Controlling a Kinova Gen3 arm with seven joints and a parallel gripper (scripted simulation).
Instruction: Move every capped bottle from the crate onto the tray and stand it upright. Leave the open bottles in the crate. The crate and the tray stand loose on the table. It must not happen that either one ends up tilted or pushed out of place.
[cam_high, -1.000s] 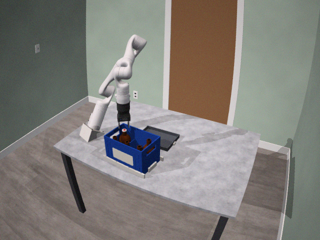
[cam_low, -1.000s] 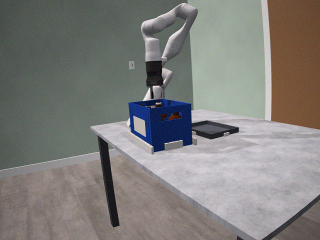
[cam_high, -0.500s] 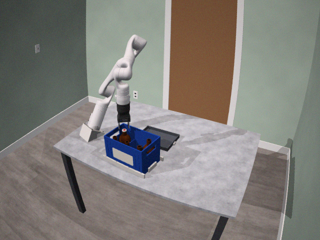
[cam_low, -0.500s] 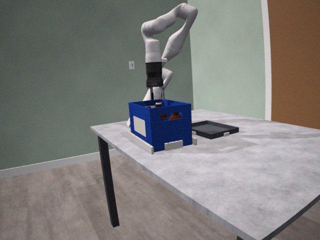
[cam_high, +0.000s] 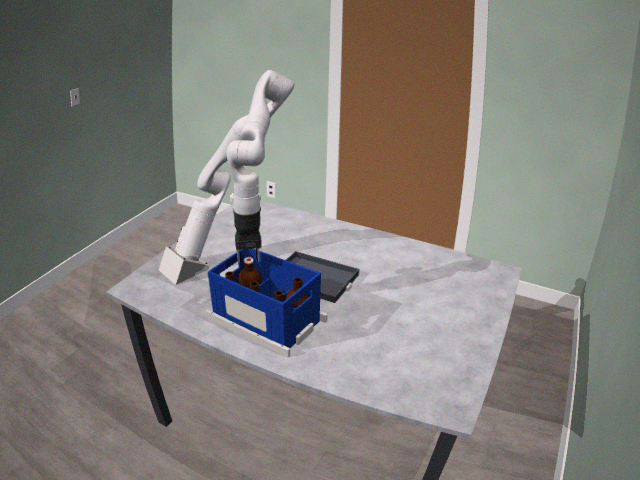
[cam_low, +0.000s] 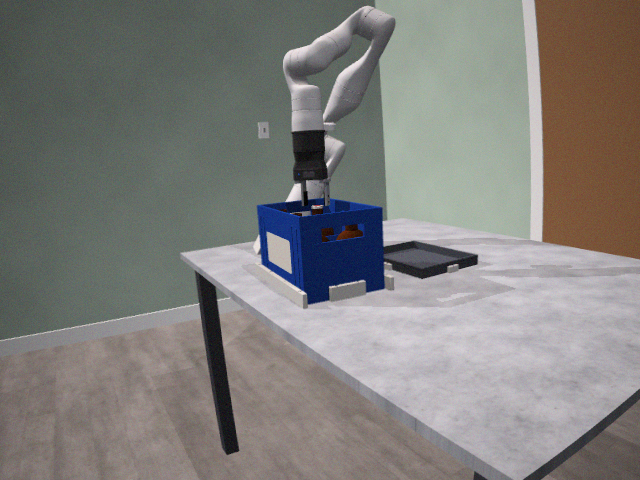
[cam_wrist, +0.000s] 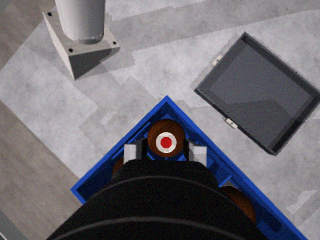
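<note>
Wrist view: pincer (cam_high: 248, 255) (cam_low: 315, 198) (cam_wrist: 165, 146) fully open, holding nothing; capped bottle (cam_high: 249, 273) (cam_low: 316, 208) (cam_wrist: 166, 142) between fingertips, crate (cam_high: 248, 310) (cam_low: 341, 263) (cam_wrist: 122, 142) around bottle below pincer.

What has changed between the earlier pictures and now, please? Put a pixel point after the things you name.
The arm (cam_high: 246, 193) (cam_low: 307, 108) (cam_wrist: 82, 20) has moved a little downward, bringing its open jaws closer to the capped bottle (cam_high: 249, 277) (cam_low: 317, 209) (cam_wrist: 166, 142). Nothing was taken hold of or let go. The bottle, crate (cam_high: 219, 299) (cam_low: 341, 263) (cam_wrist: 120, 143) and tray (cam_high: 333, 273) (cam_low: 424, 259) (cam_wrist: 260, 95) visibly stayed in place.
</note>
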